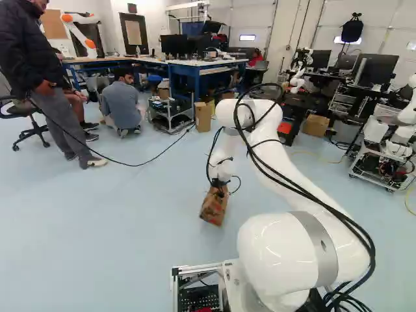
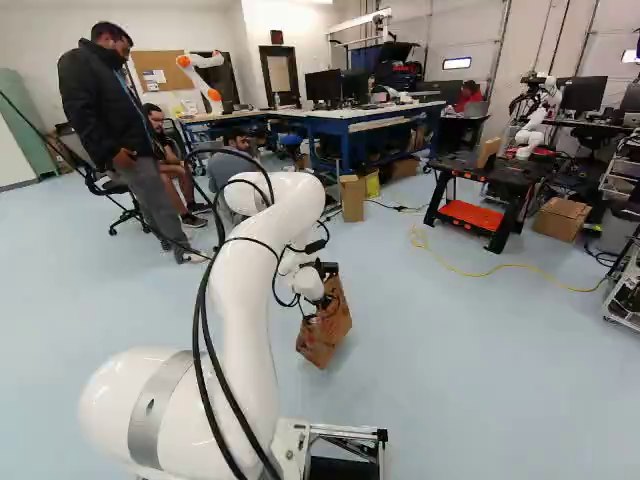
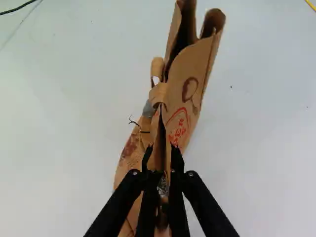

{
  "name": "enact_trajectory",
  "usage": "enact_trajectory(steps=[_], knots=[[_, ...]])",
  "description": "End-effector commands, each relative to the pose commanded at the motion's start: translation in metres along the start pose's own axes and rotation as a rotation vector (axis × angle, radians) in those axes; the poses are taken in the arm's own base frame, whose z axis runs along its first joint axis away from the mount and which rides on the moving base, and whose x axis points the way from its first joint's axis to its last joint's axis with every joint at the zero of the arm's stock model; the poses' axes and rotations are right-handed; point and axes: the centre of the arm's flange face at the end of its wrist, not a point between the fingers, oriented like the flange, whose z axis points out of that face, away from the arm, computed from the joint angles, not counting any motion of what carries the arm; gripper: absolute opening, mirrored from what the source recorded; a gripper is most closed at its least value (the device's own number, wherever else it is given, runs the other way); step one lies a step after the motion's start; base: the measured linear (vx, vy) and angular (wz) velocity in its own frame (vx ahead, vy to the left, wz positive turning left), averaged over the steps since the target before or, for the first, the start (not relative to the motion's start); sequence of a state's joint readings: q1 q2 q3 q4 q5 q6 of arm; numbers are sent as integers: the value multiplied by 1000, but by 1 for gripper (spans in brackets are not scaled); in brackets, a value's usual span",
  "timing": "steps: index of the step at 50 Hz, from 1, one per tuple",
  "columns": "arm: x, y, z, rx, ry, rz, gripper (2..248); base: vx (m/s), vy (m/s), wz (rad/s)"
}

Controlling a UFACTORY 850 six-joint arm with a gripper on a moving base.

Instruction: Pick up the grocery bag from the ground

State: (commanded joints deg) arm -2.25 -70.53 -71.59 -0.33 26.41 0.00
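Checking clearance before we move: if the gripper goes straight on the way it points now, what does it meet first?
The gripper has the paper bag pinched between its fingers, so the bag's underside would likely meet the floor first; any gap beneath is hard to judge.

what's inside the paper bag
Only dark gaps show between the folds of the paper bag. Its creased sides and the pincer cover the rest, so whether it holds anything can't be told.
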Motion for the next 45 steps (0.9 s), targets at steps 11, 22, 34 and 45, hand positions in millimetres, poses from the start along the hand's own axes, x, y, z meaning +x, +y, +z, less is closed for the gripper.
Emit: enact_trajectory(steps=[11,22,34,45], knots=[[2,-2,-35,1,5,-3,24,0,0,0],[2,-4,-71,4,15,-7,24,0,0,0],[1,-5,-111,5,38,-9,24,0,0,0],[1,-5,-146,5,58,-8,24,0,0,0]])
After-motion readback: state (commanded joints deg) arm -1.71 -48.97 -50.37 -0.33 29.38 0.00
